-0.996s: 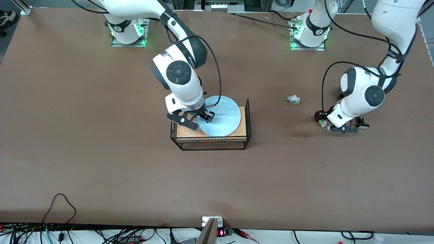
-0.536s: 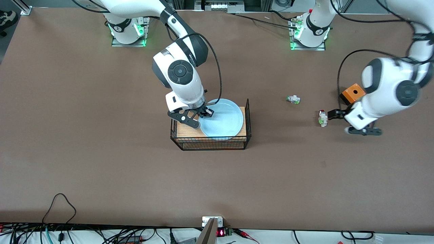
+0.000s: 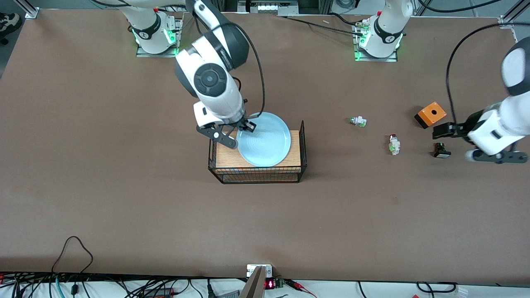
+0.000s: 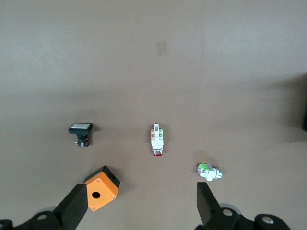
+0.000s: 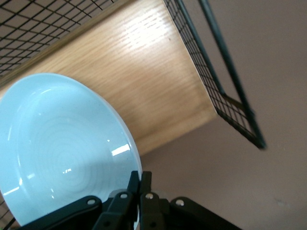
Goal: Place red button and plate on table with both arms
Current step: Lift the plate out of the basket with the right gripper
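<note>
Right end effector [image 3: 245, 126]: fingers pinched shut on the rim of the plate [image 3: 263, 139], left of frame centre in the front view.
Plate: pale blue, over the wood-topped wire rack [image 3: 257, 165], mid-frame; whether it rests on the wood or hangs just clear I cannot tell.
Step in hand, judged: carry the plate off the rack; keep it level, clear the raised wire end, lower flat onto bare bench [image 3: 124, 207].
Left end effector [image 3: 476, 145]: fingers spread wide, empty, at the right edge of the frame.
Red button [image 3: 393, 144]: lying on the bench, right of centre, apart from that end effector.
Count: one plate, one rack, one red button, one green-tipped switch part [image 3: 358, 121], one black switch part [image 3: 442, 150], one orange box [image 3: 431, 114].
</note>
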